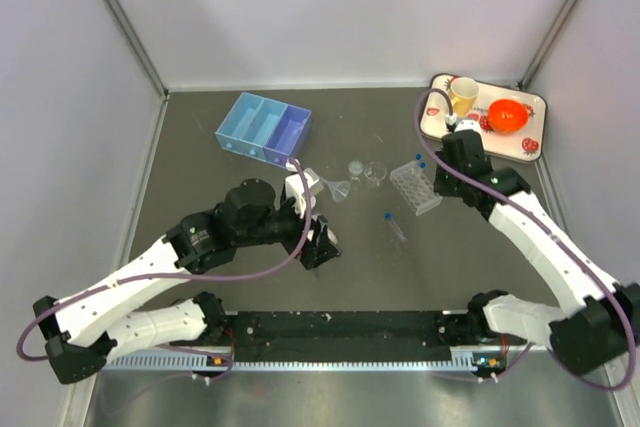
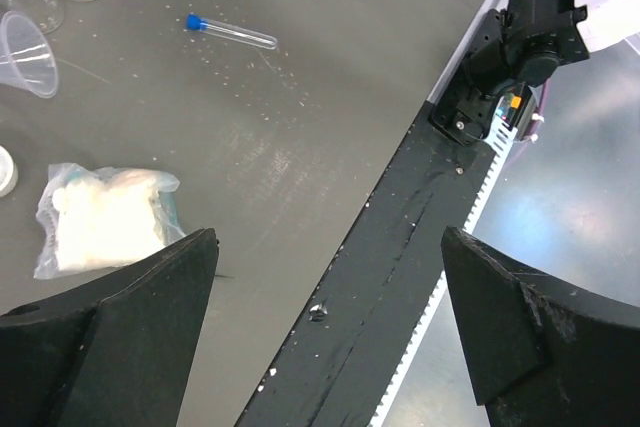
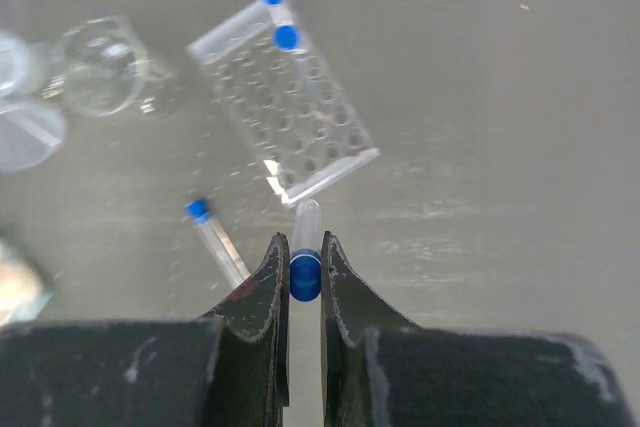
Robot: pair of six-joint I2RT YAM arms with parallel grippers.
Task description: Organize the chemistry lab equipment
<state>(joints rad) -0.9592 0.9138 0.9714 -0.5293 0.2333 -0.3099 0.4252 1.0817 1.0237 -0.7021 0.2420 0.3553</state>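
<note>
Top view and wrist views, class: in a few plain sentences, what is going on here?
The right gripper is shut on a blue-capped tube, holding it close to the clear tube rack, where two capped tubes already stand. A second tube lies loose on the table. The left gripper is open and empty, near the bag of white material.

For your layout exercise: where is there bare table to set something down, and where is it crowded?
Bare: far strip between blue tray and strawberry tray; near strip between loose tube and black rail. Crowded: funnel, beakers, rack mid-table.
</note>
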